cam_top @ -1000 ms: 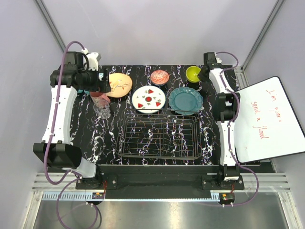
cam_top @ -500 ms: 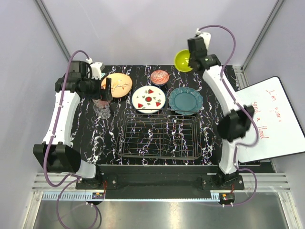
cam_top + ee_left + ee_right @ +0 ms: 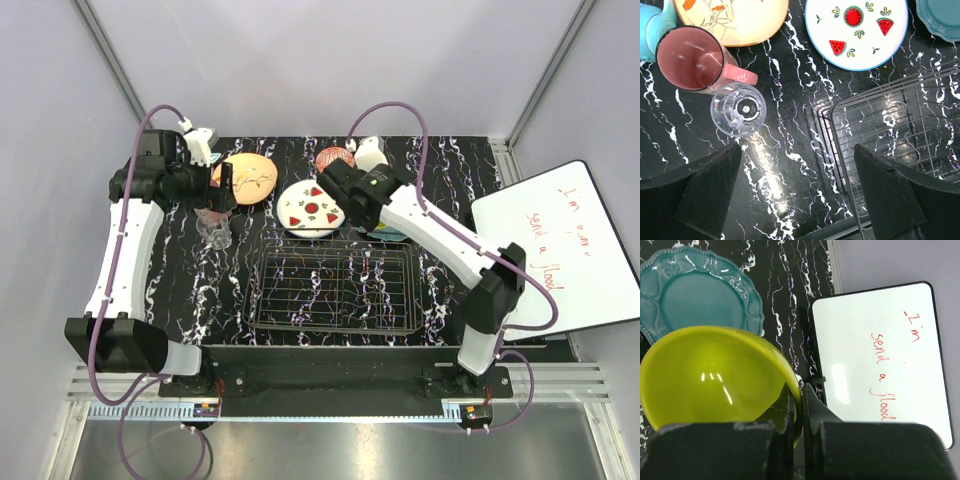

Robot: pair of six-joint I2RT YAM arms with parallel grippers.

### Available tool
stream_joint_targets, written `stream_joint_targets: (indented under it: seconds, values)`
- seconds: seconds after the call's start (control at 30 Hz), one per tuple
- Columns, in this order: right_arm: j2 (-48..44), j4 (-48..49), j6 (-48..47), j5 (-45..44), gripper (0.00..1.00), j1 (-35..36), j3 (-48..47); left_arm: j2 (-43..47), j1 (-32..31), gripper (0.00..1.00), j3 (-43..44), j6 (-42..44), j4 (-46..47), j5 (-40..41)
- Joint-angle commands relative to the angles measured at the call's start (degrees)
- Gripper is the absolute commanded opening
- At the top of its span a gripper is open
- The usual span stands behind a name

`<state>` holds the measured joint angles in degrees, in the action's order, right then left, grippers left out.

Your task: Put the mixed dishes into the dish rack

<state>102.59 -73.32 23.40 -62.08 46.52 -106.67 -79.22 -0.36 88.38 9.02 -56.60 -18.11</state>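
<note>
Right gripper (image 3: 799,407): jaws pinching the glossy yellow-green bowl (image 3: 710,375) by its rim, up above the scalloped teal plate (image 3: 695,295).
Left gripper (image 3: 797,200): jaws spread wide, hovering near the small clear glass (image 3: 738,109).

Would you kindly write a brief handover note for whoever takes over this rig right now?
Left gripper: open, empty, above the small clear glass and pink mug.
Right gripper: shut on the rim of the yellow-green bowl, held aloft near the teal scalloped plate.
On the table beyond the dark wire dish rack: tan floral plate, white watermelon-print plate, red patterned bowl.
Done: nothing racked.
Left: all eight dishes, bowl first.
</note>
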Motion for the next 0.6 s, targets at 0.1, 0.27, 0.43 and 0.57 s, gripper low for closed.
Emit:
stream_joint_targets:
  seconds: [0.1, 0.27, 0.43, 0.57]
  values:
    - [-3.2, -19.5, 4.9, 2.3, 0.0, 0.7, 6.4, 2.5, 0.4, 0.98, -1.1, 0.7, 2.6, -1.8]
    - [-8.6, -19.4, 3.7, 9.2, 0.0, 0.6, 4.8, 3.5, 0.3, 0.98, -0.9, 0.7, 2.6, -2.3]
    - [-11.7, -19.3, 4.5, 19.4, 0.0, 0.6, 5.6, 1.4, -1.5, 0.98, -2.5, -1.0, 4.5, -2.4]
    - [-12.0, -19.4, 5.9, 21.6, 0.0, 0.7, 7.3, -2.9, -8.1, 0.97, -3.9, -0.5, 10.3, 1.0]
